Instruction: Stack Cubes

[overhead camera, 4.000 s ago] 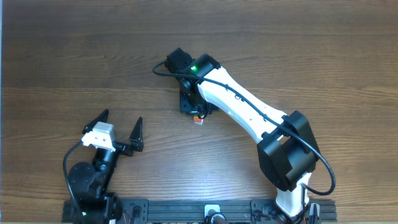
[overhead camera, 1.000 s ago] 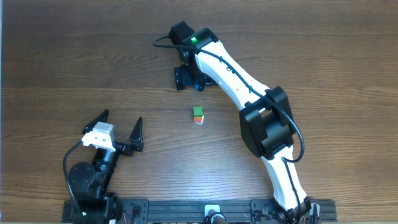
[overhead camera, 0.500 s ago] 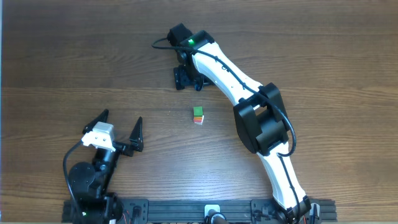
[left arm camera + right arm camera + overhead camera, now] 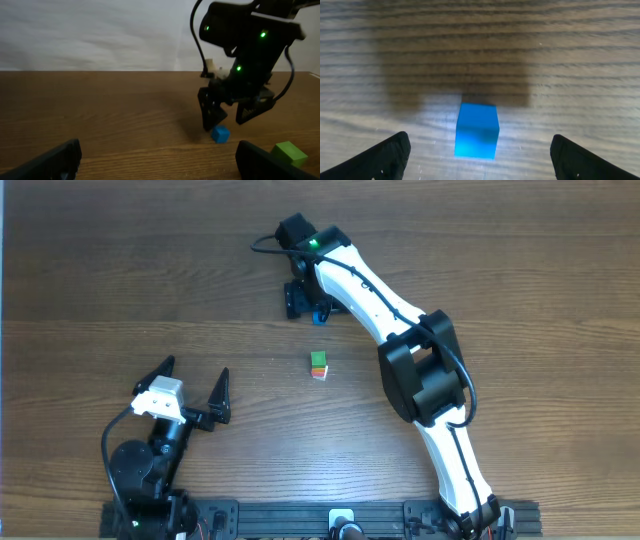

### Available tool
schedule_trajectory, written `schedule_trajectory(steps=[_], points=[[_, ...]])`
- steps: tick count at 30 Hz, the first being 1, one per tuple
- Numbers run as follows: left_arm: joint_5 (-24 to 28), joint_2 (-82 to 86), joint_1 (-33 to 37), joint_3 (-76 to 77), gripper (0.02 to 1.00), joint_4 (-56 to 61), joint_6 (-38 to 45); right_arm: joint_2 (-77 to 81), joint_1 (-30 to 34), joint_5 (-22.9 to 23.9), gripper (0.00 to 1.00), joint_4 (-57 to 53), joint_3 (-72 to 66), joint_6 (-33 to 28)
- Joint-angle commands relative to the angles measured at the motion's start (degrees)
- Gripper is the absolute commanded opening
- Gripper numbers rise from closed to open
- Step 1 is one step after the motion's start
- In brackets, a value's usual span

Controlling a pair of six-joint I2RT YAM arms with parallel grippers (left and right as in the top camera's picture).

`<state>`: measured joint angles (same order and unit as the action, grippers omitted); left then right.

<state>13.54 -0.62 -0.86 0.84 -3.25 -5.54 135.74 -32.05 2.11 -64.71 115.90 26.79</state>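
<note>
A small blue cube lies on the wooden table at the back centre. My right gripper hovers just above it, open, with the cube between the lines of its two fingers and not gripped. Nearer the middle stands a green cube on top of a red cube. My left gripper is open and holds nothing, low over the table at the front left, far from all the cubes.
The dark wooden table stretches wide to the left, the right and behind the cubes. The right arm's white links cross above the table's centre right. A pale wall stands beyond the far edge.
Four seconds ago my right gripper was over the stack at the middle. It has since left the green cube on the red one, moved back over the blue cube, and lately shifted slightly right.
</note>
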Motion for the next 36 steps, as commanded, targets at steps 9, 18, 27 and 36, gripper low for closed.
schedule_trajectory(steps=[9,18,27,36], points=[[0.57,0.24,-0.26,-0.50,1.000,0.26,0.81,2.93,0.42,-1.53,0.890,2.67,0.50,0.39],[0.57,0.24,-0.26,-0.52,1.000,0.26,0.81,2.93,0.52,-2.56,0.704,2.78,0.50,0.48],[0.57,0.24,-0.26,-0.50,1.000,0.26,0.81,2.93,0.46,-2.56,0.421,2.80,0.50,0.85],[0.57,0.24,-0.26,-0.50,1.000,0.26,0.81,2.93,0.46,-2.54,0.246,2.78,0.50,1.03]])
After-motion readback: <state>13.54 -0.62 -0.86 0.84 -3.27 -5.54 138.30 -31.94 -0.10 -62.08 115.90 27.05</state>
